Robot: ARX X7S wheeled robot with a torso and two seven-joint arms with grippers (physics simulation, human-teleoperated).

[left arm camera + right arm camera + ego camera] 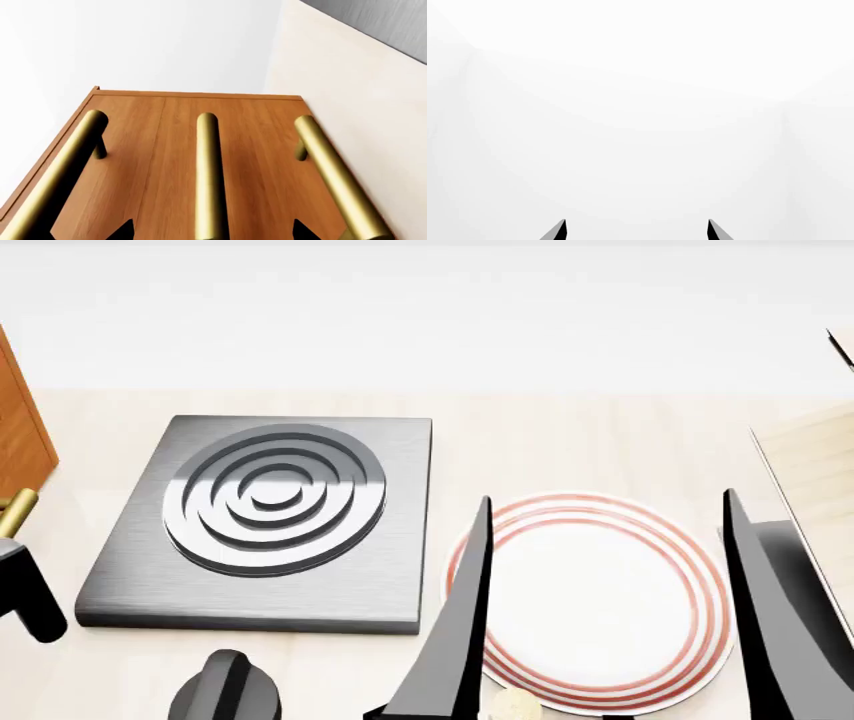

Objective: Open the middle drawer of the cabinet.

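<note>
The cabinet (pixel 133 150) fills the left wrist view as an orange-brown wooden front with three brass bar handles side by side. The middle drawer (pixel 243 145) carries the centre handle (pixel 207 165). My left gripper (pixel 212 231) is open, one dark fingertip on each side of that handle and neither touching it. In the head view only the cabinet's edge (pixel 19 430) and one brass handle end (pixel 14 512) show at the far left. My right gripper (pixel 607 500) is open over a plate, with nothing between its fingers (pixel 560 231).
A grey stove plate (pixel 120 590) with concentric rings lies on the pale counter, right of the cabinet. A white plate (pixel 694 570) with red rings lies beside it. A pale wooden box (pixel 814 480) stands at the right edge. A white wall runs behind.
</note>
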